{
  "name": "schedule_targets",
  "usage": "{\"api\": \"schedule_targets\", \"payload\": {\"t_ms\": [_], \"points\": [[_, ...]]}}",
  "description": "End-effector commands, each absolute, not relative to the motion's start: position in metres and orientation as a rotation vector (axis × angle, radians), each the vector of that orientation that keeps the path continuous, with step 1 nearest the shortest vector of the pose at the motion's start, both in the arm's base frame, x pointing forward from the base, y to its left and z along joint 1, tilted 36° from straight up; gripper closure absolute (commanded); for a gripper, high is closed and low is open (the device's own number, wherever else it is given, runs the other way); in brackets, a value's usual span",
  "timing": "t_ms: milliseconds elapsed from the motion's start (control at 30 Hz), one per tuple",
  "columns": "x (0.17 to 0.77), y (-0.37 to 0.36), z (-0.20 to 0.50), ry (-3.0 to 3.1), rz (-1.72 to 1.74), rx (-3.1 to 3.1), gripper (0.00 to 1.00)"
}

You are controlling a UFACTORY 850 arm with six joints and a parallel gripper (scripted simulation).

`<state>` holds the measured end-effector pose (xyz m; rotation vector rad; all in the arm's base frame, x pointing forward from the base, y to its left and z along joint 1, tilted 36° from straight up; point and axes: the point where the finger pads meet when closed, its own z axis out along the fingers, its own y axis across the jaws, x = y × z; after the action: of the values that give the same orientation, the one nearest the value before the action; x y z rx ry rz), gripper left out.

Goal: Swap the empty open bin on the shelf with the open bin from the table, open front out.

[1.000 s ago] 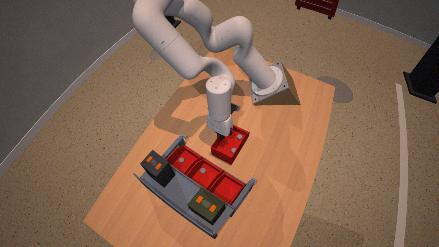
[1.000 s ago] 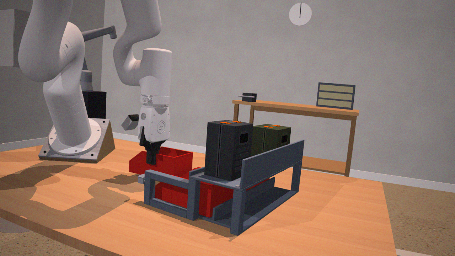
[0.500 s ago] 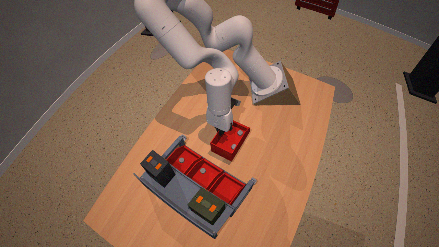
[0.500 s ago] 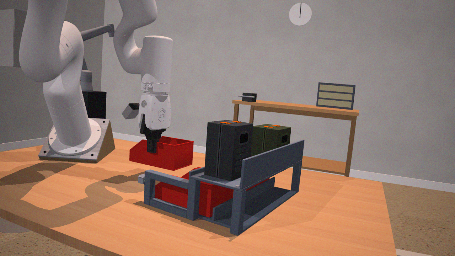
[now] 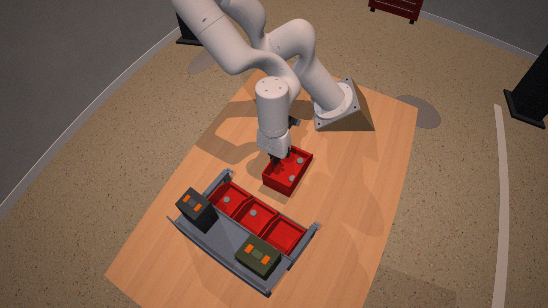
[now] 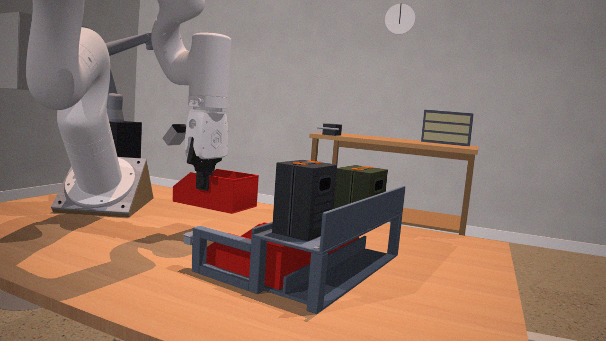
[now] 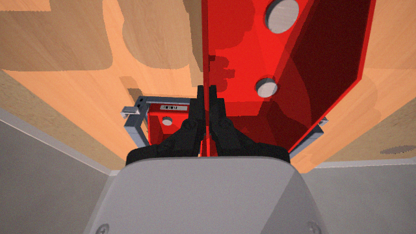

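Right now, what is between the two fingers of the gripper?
The wrist view shows the gripper shut on the thin side wall of the red bin; only that wall lies between its fingers.

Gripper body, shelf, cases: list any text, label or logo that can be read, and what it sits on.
Nothing can be read.
Gripper body: a hexagon logo with marks inside, too small to read.
Shelf front rail: a white label with dark marks, blurred.
Black case and green case: no lettering shows.
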<state>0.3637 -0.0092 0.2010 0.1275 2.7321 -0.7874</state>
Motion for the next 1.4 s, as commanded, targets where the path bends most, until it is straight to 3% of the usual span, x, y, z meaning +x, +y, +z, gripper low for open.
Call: {"api": "schedule_targets", "payload": {"t_ms": [0, 1367], "points": [[0.363, -0.006, 0.205, 2.732, -0.787, 0.128, 1.00], [0.348, -0.022, 0.212, 2.707, -0.763, 0.242, 1.00]]}}
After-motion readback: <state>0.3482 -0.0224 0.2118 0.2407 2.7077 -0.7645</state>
